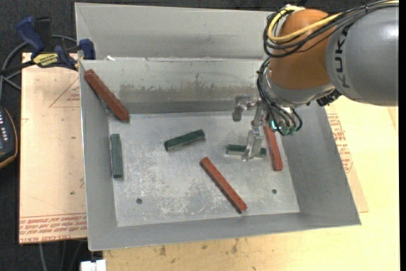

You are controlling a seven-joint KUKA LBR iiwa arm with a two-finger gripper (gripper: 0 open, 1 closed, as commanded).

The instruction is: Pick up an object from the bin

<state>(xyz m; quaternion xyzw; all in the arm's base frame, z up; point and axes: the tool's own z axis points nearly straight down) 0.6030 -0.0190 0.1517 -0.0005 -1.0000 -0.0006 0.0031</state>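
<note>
The grey arm (371, 51) comes in from the right over the bin's (171, 76) rim. Its wrist sits under an orange cover (298, 63) looped with yellow and black cables (279, 25), and it is bent so that the tool points down into the right half of the bin. The gripper (254, 150) hangs low, its metal tip at or just above the floor, near the right wall and about midway between the back and front walls. From this angle I cannot tell whether it is spread or pressed together, nor whether it pinches anything. A short dark green block (235, 150) lies flat right at the tip. Its left end sticks out to the left, and its middle is hidden behind the metal, so contact cannot be judged. Just to the right of the tip a short red-brown bar (275, 154) lies almost lengthwise toward the front, partly under the wrist. In front of the gripper and to its left, a long red-brown bar (223, 185) lies diagonally on the floor, apart from the tip. Further left lie a tilted green bar (184, 140) near the middle and an upright-lying green bar (116, 155) by the left wall. A leaning red-brown bar (106, 96) rests in the back left corner.
</note>
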